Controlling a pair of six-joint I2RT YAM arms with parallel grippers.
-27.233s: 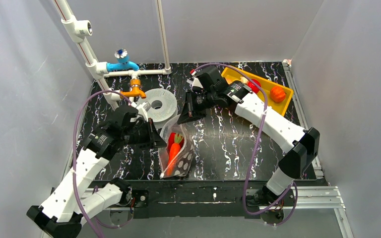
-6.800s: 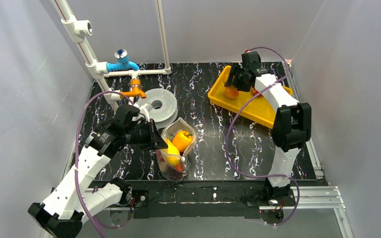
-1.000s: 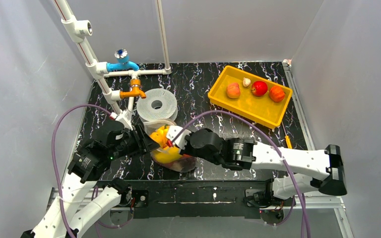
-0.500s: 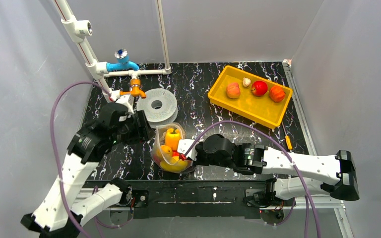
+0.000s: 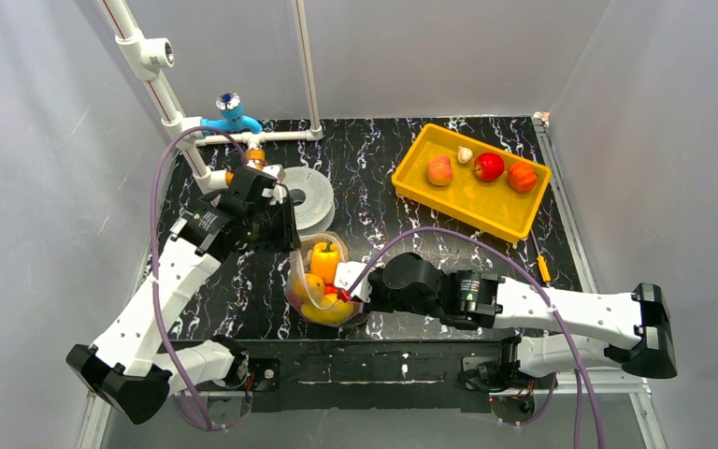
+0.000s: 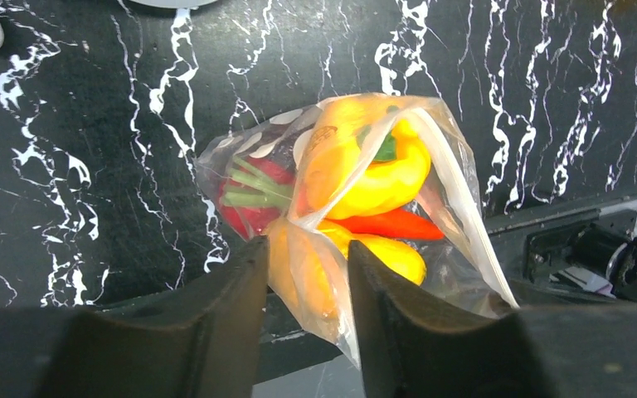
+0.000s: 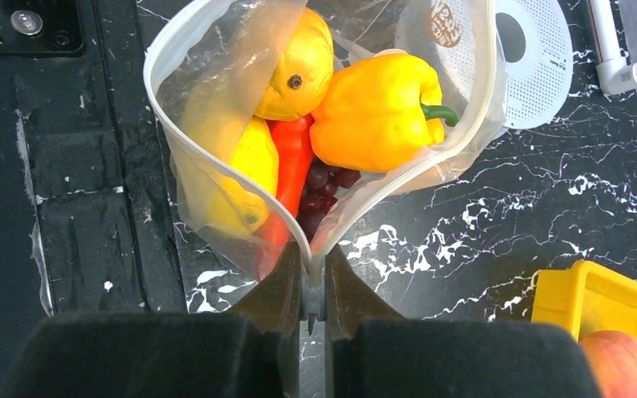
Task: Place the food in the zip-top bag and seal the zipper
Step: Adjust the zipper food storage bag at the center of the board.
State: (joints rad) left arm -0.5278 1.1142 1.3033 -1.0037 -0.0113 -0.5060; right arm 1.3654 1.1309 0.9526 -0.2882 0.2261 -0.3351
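The zip-top bag (image 5: 321,292) stands near the table's front edge, mouth open. It holds a yellow pepper (image 7: 377,112), an orange fruit (image 7: 296,65), a red piece (image 7: 294,162), dark grapes (image 7: 323,189) and another yellow piece (image 7: 245,170). My right gripper (image 7: 313,278) is shut on the end of the zipper (image 7: 492,75), at the bag's right corner (image 5: 349,288). My left gripper (image 5: 280,227) is open and empty, above and behind the bag. In the left wrist view its jaws (image 6: 307,253) frame the bag (image 6: 315,124) without touching it.
A yellow tray (image 5: 505,210) at the back right holds a peach (image 5: 439,169), a red apple (image 5: 488,166), another orange-red fruit (image 5: 522,175) and a small pale piece (image 5: 465,154). A grey spool (image 5: 310,208) lies just behind the left gripper. White pipes with a blue valve (image 5: 229,120) stand at the back left.
My left gripper has let go of the bag's left edge and moved back toward the spool. My right gripper keeps its hold on the bag's corner.
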